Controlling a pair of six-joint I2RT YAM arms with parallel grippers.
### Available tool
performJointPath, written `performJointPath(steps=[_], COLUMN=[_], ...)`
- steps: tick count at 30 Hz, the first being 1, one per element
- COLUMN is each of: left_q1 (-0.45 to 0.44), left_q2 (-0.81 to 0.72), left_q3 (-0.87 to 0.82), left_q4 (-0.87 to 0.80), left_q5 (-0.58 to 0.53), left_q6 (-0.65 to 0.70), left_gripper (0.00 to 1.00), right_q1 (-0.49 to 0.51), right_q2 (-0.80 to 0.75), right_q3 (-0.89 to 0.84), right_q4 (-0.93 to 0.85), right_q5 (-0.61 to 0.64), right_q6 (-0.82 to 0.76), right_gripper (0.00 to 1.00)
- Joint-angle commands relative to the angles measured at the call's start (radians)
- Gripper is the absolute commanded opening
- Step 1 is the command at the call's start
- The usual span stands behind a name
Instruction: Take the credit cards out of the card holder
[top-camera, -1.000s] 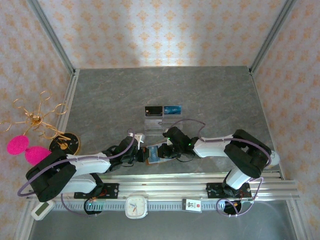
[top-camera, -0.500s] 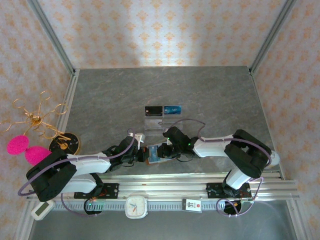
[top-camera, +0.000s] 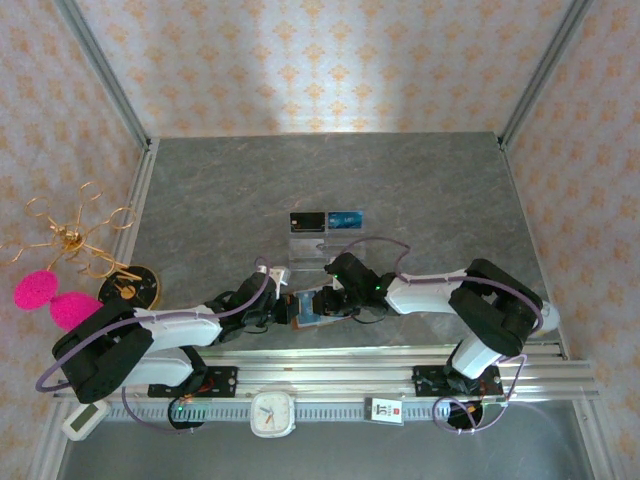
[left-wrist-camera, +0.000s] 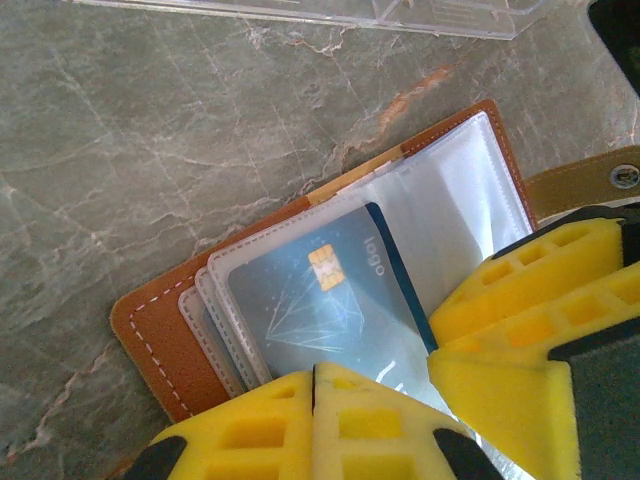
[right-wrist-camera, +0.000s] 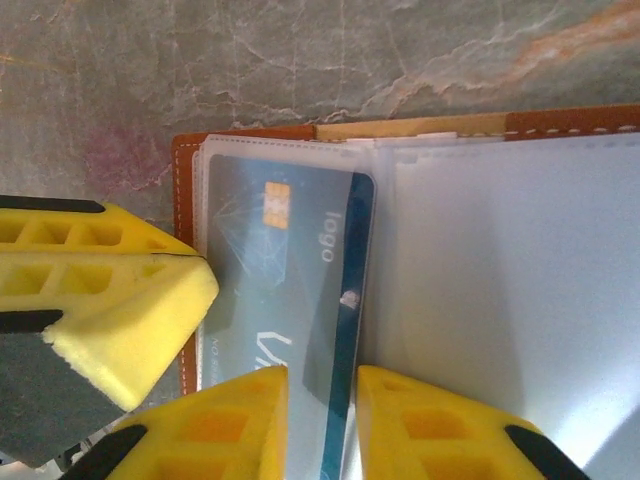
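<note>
- Top view: the left arm (top-camera: 180, 325) and the right arm (top-camera: 430, 292) reach inward, and their ends meet low over the card holder (top-camera: 305, 310). It lies on the grey table (top-camera: 420, 190) near the front edge. Just beyond it stands a clear stand (top-camera: 318, 248) carrying a black card (top-camera: 305, 220) and a blue card (top-camera: 345, 218) side by side.
- Left wrist view: the card holder (left-wrist-camera: 150, 320) lies spread open on the table, brown leather down, with clear sleeves (left-wrist-camera: 450, 190) fanned on top. A credit card (left-wrist-camera: 320, 310) with a gold chip sits inside the topmost sleeve. The left fingers (left-wrist-camera: 250, 430) are pressed together with no gap at the near edge of the sleeves; I cannot tell whether they pinch one. The right fingers (left-wrist-camera: 530, 270) sit over the sleeves just beside the card, and the snap tab (left-wrist-camera: 590, 180) sticks out behind them.
- Right wrist view: the right fingers (right-wrist-camera: 225, 425) stand a narrow gap apart above the card's long dark edge. The credit card (right-wrist-camera: 290, 270) lies flat in its sleeve below that gap, not gripped. One of the left fingers (right-wrist-camera: 120, 290) covers the card holder's (right-wrist-camera: 185, 180) left edge.
</note>
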Motion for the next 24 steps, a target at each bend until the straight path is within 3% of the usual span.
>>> performJointPath(steps=[1, 7, 14, 24], left_q1=[0.006, 0.005, 0.014, -0.006], left_q2=[0.0, 0.012, -0.014, -0.097], left_q3=[-0.023, -0.025, -0.027, 0.033], left_q4=[-0.054, -0.047, -0.064, -0.093], left_q5=[0.003, 0.015, 0.009, 0.013], left_q6=[0.011, 0.01, 0.019, 0.031], left_gripper=[0.0, 0.0, 0.0, 0.0], right_q1=[-0.004, -0.004, -0.012, -0.012], right_q2=[0.029, 0.029, -0.06, -0.085], right_q3=[0.005, -0.011, -0.048, -0.044], right_q4=[-0.066, -0.016, -0.097, -0.08], right_q5=[0.065, 0.016, 0.161, 0.137], right_q6=[-0.012, 0.001, 0.034, 0.013], right_gripper=[0.14, 0.0, 0.0, 0.0])
